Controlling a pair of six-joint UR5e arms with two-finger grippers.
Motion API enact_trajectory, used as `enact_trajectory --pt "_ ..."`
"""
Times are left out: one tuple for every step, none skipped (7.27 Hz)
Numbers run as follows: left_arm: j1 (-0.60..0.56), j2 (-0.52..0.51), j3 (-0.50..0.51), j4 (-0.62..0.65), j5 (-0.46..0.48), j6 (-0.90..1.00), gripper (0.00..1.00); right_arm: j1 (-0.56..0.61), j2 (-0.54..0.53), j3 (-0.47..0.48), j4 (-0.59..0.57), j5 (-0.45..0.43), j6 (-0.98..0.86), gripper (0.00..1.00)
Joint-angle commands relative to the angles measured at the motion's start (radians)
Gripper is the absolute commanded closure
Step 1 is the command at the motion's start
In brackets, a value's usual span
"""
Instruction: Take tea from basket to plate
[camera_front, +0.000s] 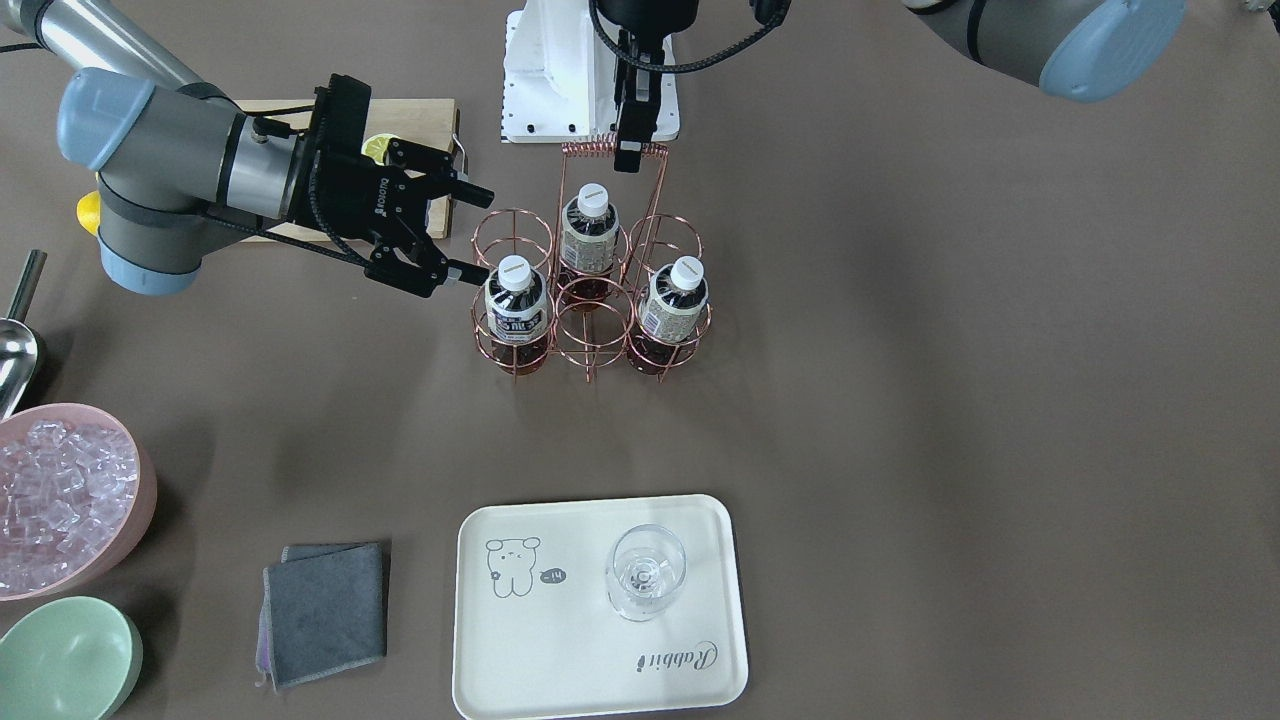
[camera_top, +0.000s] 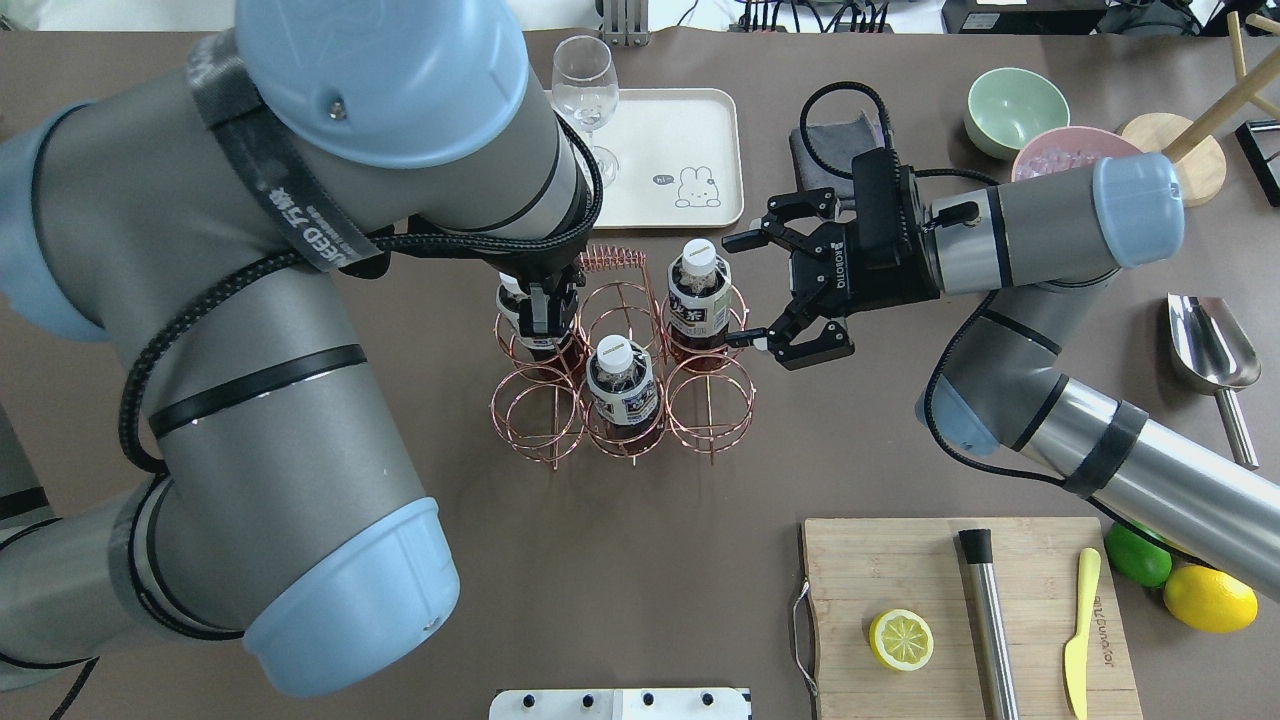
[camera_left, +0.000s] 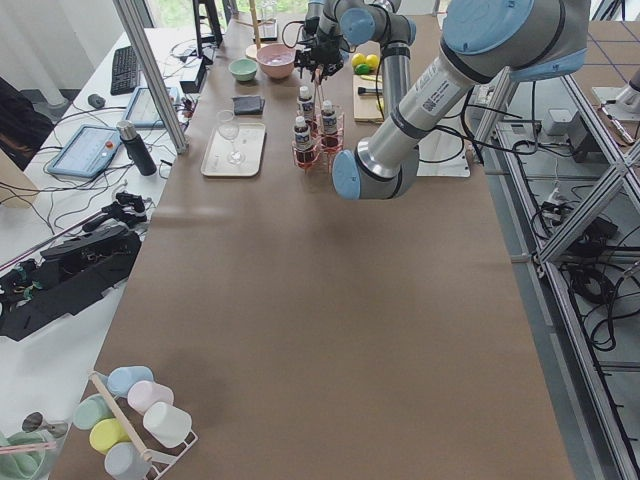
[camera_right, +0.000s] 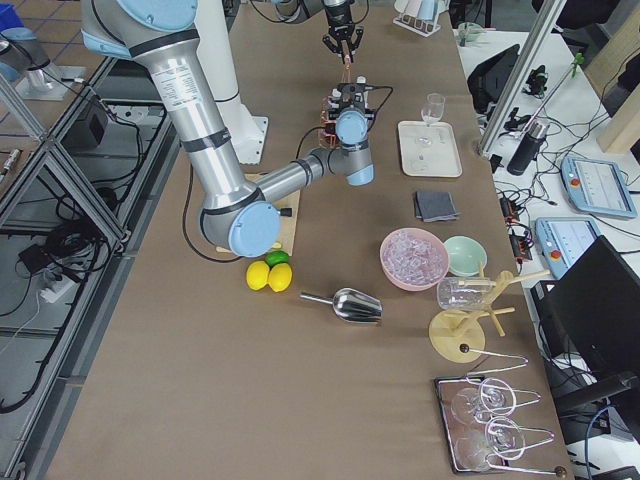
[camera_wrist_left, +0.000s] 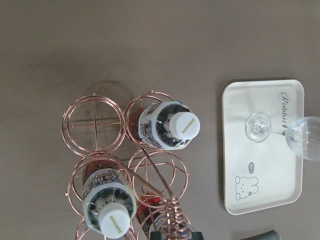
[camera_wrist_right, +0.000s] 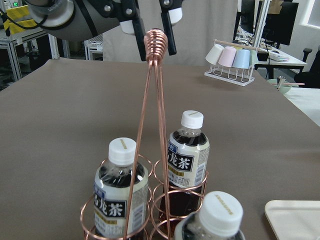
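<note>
Nearest to my right wrist camera is the white cap of the tea (camera_wrist_right: 217, 212). The bottle stands upright in a corner ring of the basket (camera_front: 594, 285), the corner closest to my right gripper (camera_front: 475, 232). That gripper is opened wide and lies sideways, just beside this corner of the basket. Its fingertips (camera_front: 468, 272) come very close to the bottle, but I cannot tell if they touch it.

Two more bottles stand in other rings of the basket, one (camera_front: 588, 235) under the handle and one (camera_front: 675, 305) at the corner far from my right gripper.

My left gripper (camera_front: 628, 150) is over the basket and narrow. Its fingers (camera_wrist_right: 167, 35) are on both sides of the coiled handle (camera_wrist_right: 154, 42) and seem to press on it.

The plate (camera_front: 580, 650) lies well apart from the basket, on the side away from my base. A glass (camera_front: 645, 572) stands upright on it.
</note>
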Motion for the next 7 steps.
enact_trajectory --pt "0.005 0.001 0.058 -0.031 0.004 0.002 1.00 -0.046 0.011 -0.003 -0.030 -0.042 -0.001 0.01" --pt "0.004 0.002 0.069 -0.042 0.004 0.002 1.00 -0.046 0.011 -0.001 -0.028 -0.042 0.000 0.01" --pt "0.004 -0.001 0.068 -0.042 0.004 0.002 1.00 -0.045 0.011 0.003 -0.028 -0.040 0.002 0.01" --pt "0.004 -0.002 0.063 -0.042 0.004 0.002 1.00 -0.046 0.011 0.003 -0.032 -0.042 0.002 0.01" --pt "0.002 -0.002 0.060 -0.041 0.004 0.002 1.00 -0.046 0.017 0.003 -0.041 -0.051 0.008 0.01" --pt "0.002 -0.004 0.058 -0.041 0.004 0.002 1.00 -0.046 0.028 0.003 -0.056 -0.086 0.006 0.01" --pt "0.002 -0.004 0.060 -0.041 0.004 0.002 1.00 -0.051 0.040 -0.006 -0.068 -0.115 0.006 0.01"
